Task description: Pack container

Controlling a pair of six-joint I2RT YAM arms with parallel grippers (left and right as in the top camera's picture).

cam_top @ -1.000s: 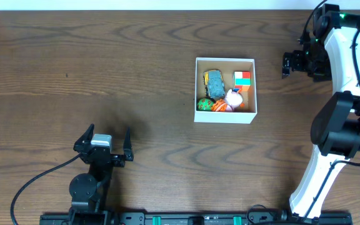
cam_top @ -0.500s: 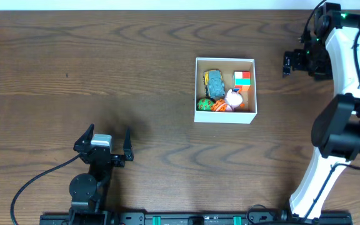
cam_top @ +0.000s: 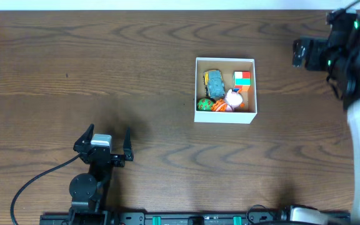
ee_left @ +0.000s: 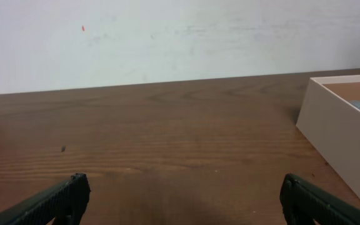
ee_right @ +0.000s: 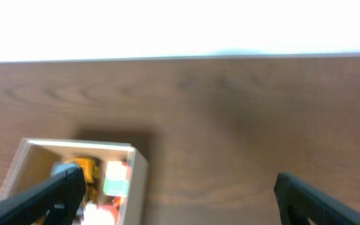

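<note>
The container (cam_top: 225,117), a square white box with a tan inside, sits right of the table's middle. It holds several small toys: a yellow and grey car (cam_top: 214,82), a multicoloured cube (cam_top: 242,78), a green ball (cam_top: 204,104) and a white and orange figure (cam_top: 232,99). It also shows in the right wrist view (ee_right: 138,164) and at the right edge of the left wrist view (ee_left: 342,147). My left gripper (cam_top: 104,142) is open and empty near the front left. My right gripper (cam_top: 300,52) is open and empty, raised to the right of the container.
The brown wooden table (cam_top: 105,69) has a white wall along its far edge (ee_left: 167,37). A black cable (cam_top: 36,181) runs from the left arm's gripper at the front left.
My right arm has risen and swung to the right, away from the container. The left arm and the toys have not moved.
</note>
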